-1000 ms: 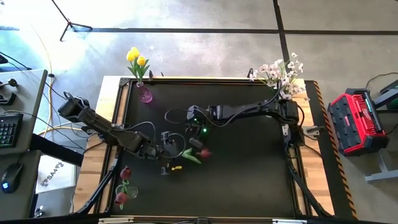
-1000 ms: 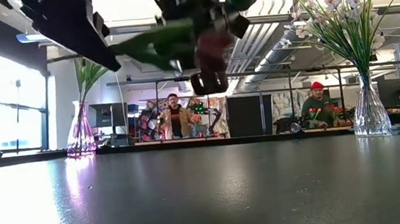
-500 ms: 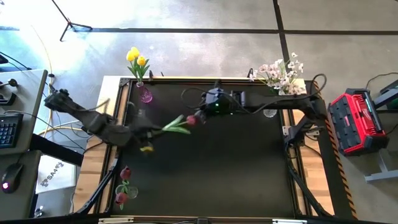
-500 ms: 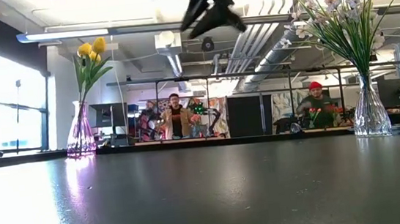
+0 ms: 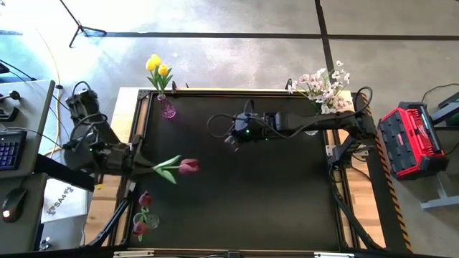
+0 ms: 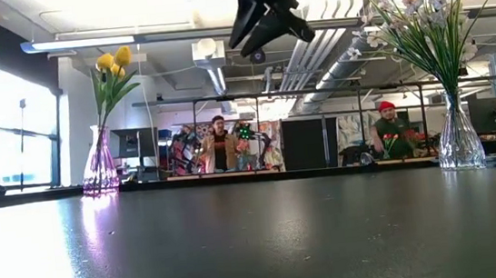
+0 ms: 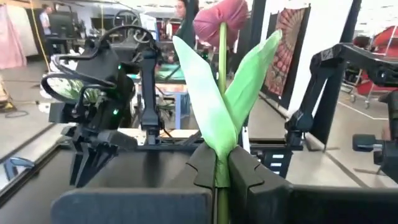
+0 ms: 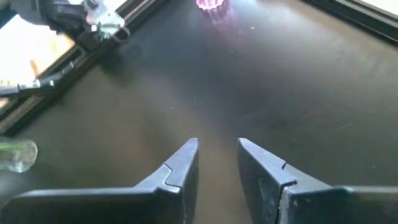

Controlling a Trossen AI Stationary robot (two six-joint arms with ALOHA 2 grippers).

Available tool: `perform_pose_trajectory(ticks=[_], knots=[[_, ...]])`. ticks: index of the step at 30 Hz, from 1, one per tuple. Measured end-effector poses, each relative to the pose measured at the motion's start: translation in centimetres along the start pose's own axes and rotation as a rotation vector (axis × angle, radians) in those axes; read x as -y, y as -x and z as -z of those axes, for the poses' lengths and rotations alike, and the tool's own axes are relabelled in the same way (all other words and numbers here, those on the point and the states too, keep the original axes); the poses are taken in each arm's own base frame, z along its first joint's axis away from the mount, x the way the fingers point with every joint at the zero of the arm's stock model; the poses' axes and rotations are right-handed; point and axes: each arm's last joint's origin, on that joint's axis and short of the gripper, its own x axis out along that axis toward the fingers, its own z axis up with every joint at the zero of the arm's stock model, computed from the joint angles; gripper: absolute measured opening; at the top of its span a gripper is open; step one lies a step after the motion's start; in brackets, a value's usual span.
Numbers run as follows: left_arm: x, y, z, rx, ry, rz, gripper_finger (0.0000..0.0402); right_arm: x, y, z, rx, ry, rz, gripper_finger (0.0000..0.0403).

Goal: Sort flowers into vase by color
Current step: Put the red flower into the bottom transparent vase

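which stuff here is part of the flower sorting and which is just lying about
Part of the job:
- dark red tulip, stem clamped in the left gripper
- red tulips in the near-left vase
- yellow tulips in the purple vase
- pink-white blossoms in the clear vase
- right gripper, open, empty

Just lying about:
- red case on the floor
- keyboard and mouse on the side desk

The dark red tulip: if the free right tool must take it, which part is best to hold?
Probably the bare stem between leaves and dark red tulip head, approached from above; the left tool already clamps the lower stem, which lies about level.
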Motion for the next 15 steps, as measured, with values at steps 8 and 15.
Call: perform_pose_trajectory(ticks=[8,15], knots=[[1.8,1.2,3.3,0.044,0.068,-0.070,0.0000,-0.3,0.1,-0.3,0.028,-0.029,-0.032,0.0099],[2.4,2.0,6.6,0.148,0.212,-0.024,0.0000,-0.6,0.1,-0.3,0.037,-0.029,-0.054,0.0099]])
